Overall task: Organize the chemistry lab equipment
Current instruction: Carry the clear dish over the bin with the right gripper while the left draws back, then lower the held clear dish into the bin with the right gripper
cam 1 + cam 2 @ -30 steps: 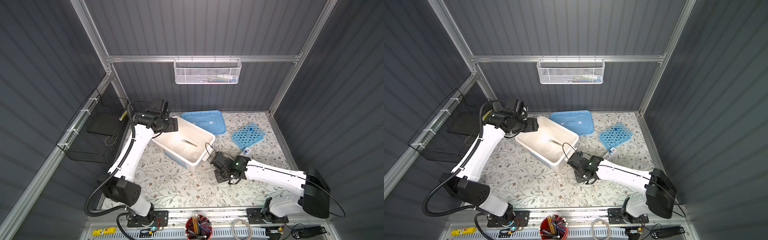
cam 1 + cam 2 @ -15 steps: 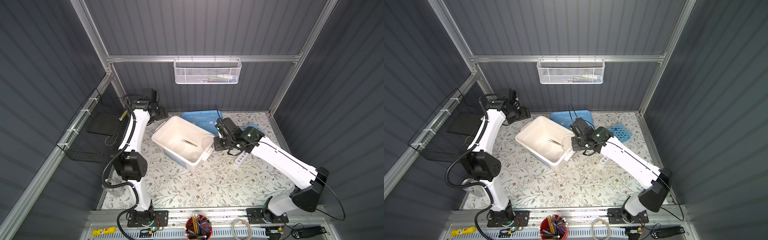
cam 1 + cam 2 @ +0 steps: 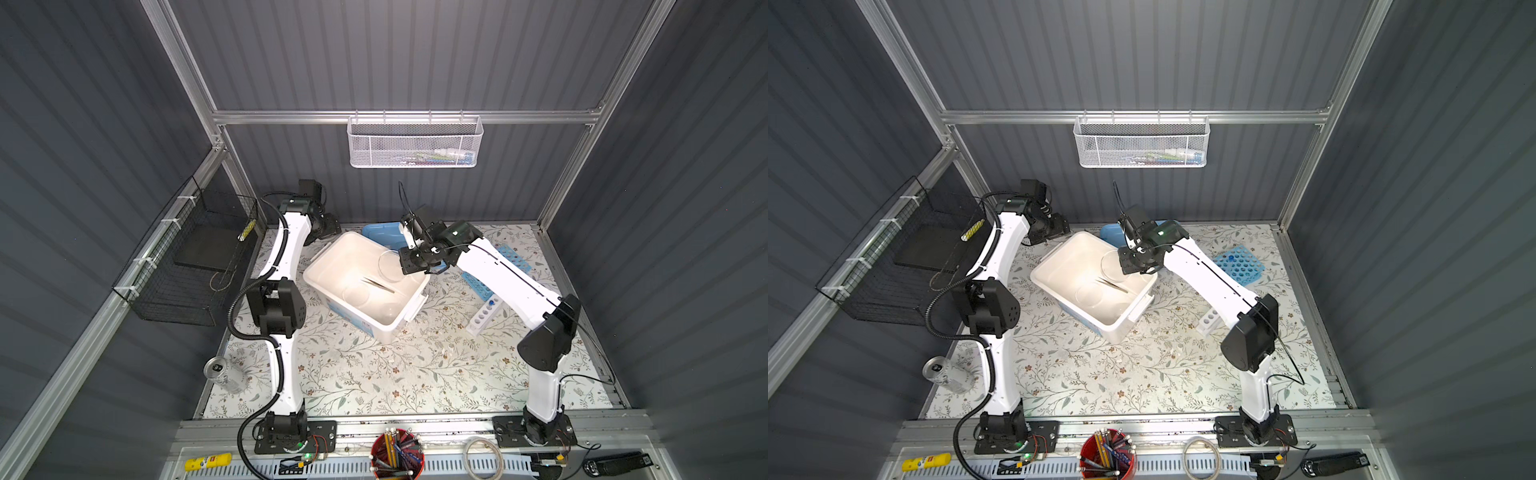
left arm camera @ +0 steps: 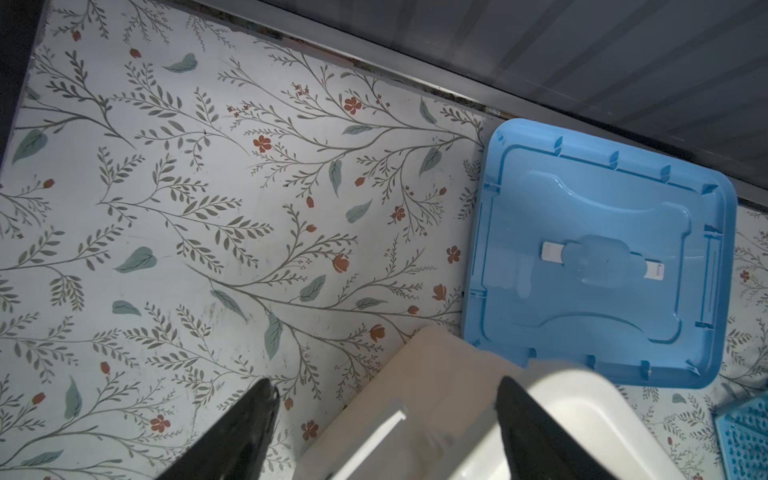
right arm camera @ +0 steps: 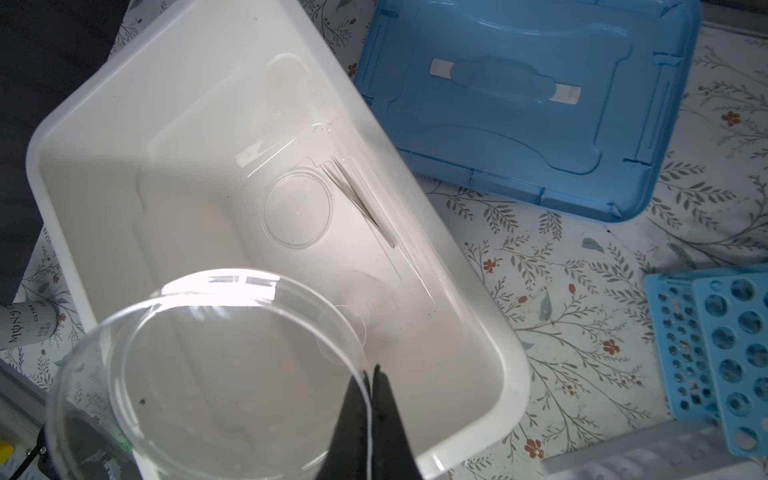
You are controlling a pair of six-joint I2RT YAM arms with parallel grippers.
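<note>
While right pincer [image 5: 371, 376] nips glass dish [image 5: 208, 374] above bin [image 5: 95, 216], left pincer [image 4: 384, 386] spread empty, floral mat [image 4: 166, 208], grey walls [image 3: 415, 62].

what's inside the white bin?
In the white plastic bin: one round clear shallow dish, thin dark metal tweezers beside it. Right gripper holds a second clear dish above; corner under the gripper is hidden.

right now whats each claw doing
left claw: open, holding nothing
right claw: closed on the rim of a glass dish, over the white bin
</note>
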